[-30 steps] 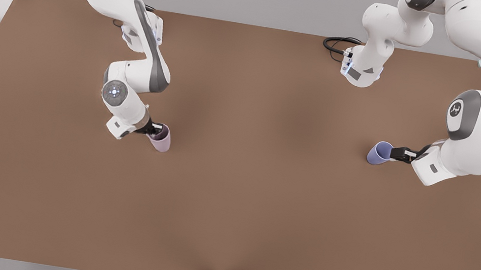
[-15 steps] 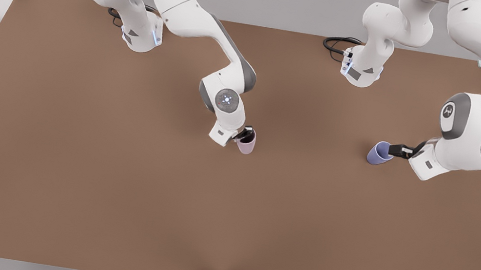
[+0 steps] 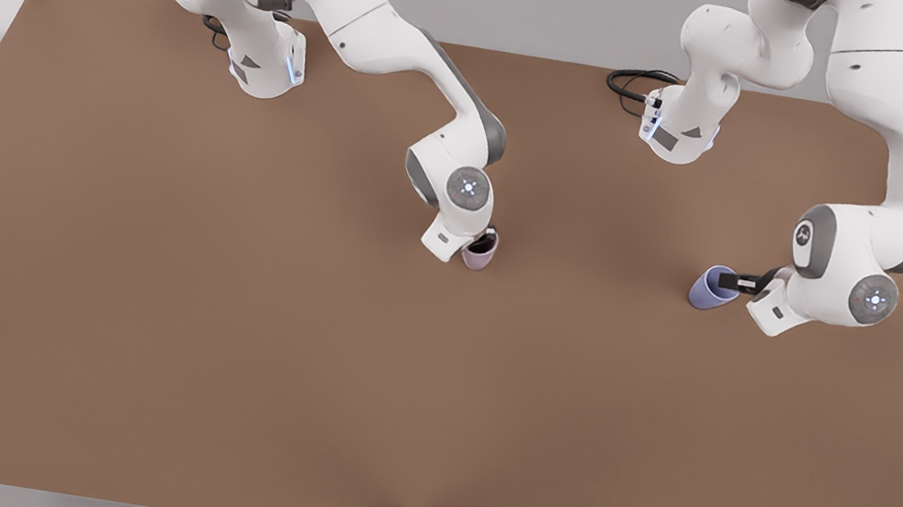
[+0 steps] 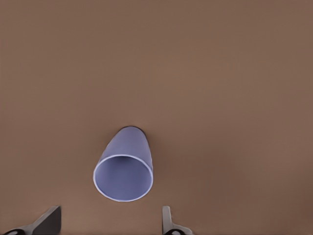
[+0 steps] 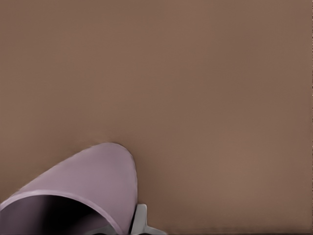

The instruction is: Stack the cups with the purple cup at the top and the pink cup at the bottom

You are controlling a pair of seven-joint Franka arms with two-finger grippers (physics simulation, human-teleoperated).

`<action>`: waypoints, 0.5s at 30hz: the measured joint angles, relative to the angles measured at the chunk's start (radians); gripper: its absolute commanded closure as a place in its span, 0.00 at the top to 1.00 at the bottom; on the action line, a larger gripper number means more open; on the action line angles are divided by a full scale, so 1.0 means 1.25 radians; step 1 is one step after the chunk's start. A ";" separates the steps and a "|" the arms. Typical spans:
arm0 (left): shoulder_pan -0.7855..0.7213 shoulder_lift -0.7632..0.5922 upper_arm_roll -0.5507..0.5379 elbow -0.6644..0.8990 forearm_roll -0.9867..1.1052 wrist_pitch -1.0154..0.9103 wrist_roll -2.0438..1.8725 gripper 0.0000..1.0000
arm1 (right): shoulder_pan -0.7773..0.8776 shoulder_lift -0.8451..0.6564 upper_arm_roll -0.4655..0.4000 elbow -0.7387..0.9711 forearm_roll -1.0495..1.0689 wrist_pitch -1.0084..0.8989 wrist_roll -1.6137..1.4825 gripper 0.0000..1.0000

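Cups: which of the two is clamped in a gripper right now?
The pink cup, near the table's middle; the right gripper is shut on its rim. The purple cup stands free, ahead of the left gripper's open jaws.

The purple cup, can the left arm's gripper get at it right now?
Probably yes. The purple cup stands alone on the table, and the left gripper is open just beside it, fingers spread wider than the rim, nothing between them.

Soft, even overhead light on the brown table; faint diffuse shadows, no glare.
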 measured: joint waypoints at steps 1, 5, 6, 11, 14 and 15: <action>-0.002 0.000 0.008 -0.016 0.000 0.017 0.002 1.00 | 0.000 0.000 0.000 0.000 0.000 -0.004 0.006 0.21; 0.003 -0.001 0.036 -0.081 0.001 0.090 0.019 1.00 | 0.000 0.002 0.000 0.000 -0.005 -0.016 0.031 1.00; 0.002 0.000 0.039 -0.094 0.002 0.108 0.024 1.00 | 0.000 0.001 0.000 0.000 -0.010 -0.018 0.039 1.00; 0.001 0.006 0.053 -0.143 0.003 0.189 0.050 1.00 | 0.001 -0.013 0.000 -0.001 -0.029 -0.029 0.083 1.00; 0.001 0.009 0.055 -0.169 0.004 0.232 0.064 1.00 | 0.001 -0.040 -0.002 -0.007 -0.018 -0.031 0.095 1.00; 0.001 0.012 0.055 -0.178 0.004 0.246 0.069 1.00 | 0.001 -0.053 -0.002 -0.009 -0.015 -0.032 0.097 1.00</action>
